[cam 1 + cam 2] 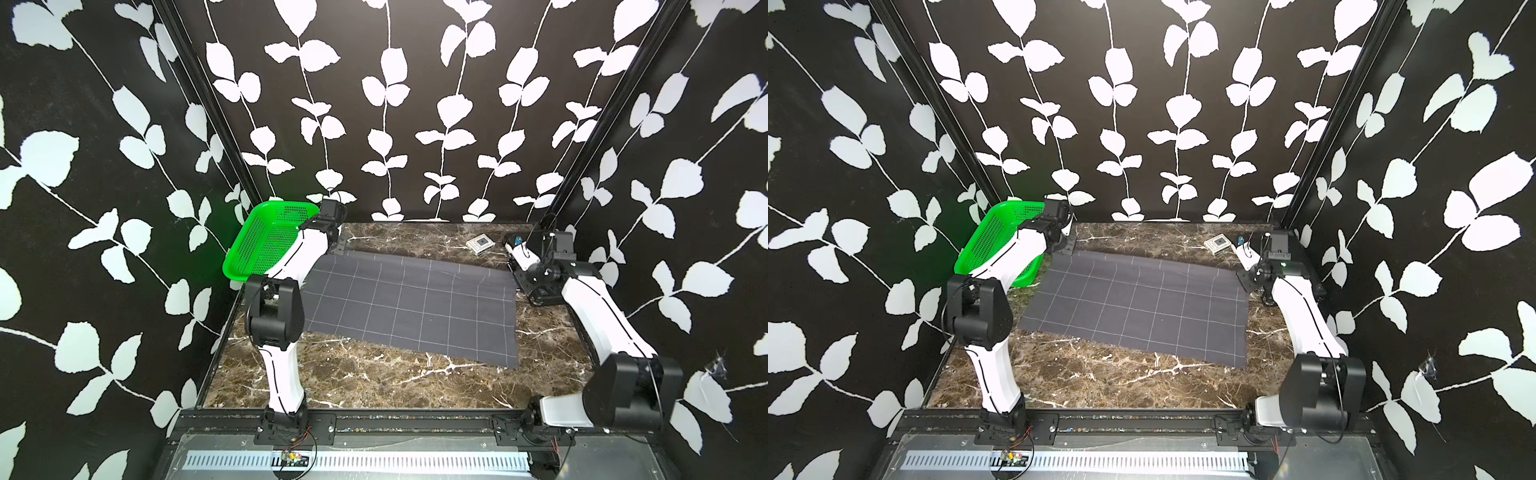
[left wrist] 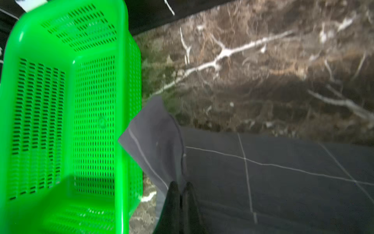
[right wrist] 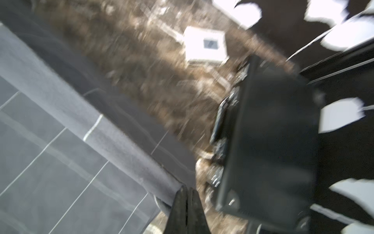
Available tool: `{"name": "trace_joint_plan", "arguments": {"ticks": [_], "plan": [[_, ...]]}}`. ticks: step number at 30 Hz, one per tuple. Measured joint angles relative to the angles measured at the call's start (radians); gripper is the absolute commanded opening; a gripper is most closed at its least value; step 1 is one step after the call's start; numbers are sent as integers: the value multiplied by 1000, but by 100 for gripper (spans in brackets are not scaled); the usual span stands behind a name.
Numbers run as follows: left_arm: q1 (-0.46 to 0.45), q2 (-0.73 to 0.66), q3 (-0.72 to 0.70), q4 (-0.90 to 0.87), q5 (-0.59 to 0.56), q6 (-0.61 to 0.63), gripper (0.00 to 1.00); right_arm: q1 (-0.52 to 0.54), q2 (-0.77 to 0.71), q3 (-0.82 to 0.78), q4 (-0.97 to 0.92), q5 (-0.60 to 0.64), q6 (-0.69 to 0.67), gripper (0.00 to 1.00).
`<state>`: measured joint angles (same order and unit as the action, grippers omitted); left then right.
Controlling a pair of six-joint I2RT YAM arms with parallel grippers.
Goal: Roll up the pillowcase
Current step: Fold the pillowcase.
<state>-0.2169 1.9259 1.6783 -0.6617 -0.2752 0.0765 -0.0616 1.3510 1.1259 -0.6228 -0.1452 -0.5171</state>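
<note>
The pillowcase (image 1: 407, 303) (image 1: 1138, 307), dark charcoal-grey with thin white grid lines, lies spread as a large rectangle on the marble table in both top views. At its far left corner, beside the basket, my left gripper (image 1: 338, 246) (image 2: 181, 186) is shut on the fabric. The pinched corner (image 2: 153, 137) stands up past the fingers. At the far right corner my right gripper (image 1: 514, 271) (image 3: 187, 190) is shut on the hem (image 3: 81, 113), which runs lifted and slightly folded away from the fingers. The near edge lies flat on the table.
A green perforated basket (image 1: 270, 241) (image 2: 60, 101) leans at the far left wall, close to my left arm. A small white box (image 1: 480, 244) (image 3: 205, 45) sits at the far right. A rigid black flat case (image 1: 544, 296) (image 3: 273, 141) lies just right of my right gripper.
</note>
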Motion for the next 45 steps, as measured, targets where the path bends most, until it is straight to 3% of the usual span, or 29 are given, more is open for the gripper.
{"name": "trace_joint_plan", "arguments": {"ticks": [9, 20, 31, 45], "plan": [[0, -224, -295, 23, 14, -24, 0, 37, -110, -232, -41, 31, -19, 0], [-14, -282, -504, 43, 13, -76, 0, 90, -195, -323, -68, 105, -26, 0], [-14, -373, -596, 42, 11, -84, 0, 98, -294, -323, -158, 105, -29, 0], [-14, -380, -687, 64, 27, -107, 0, 183, -271, -360, -201, 158, -33, 0]]}}
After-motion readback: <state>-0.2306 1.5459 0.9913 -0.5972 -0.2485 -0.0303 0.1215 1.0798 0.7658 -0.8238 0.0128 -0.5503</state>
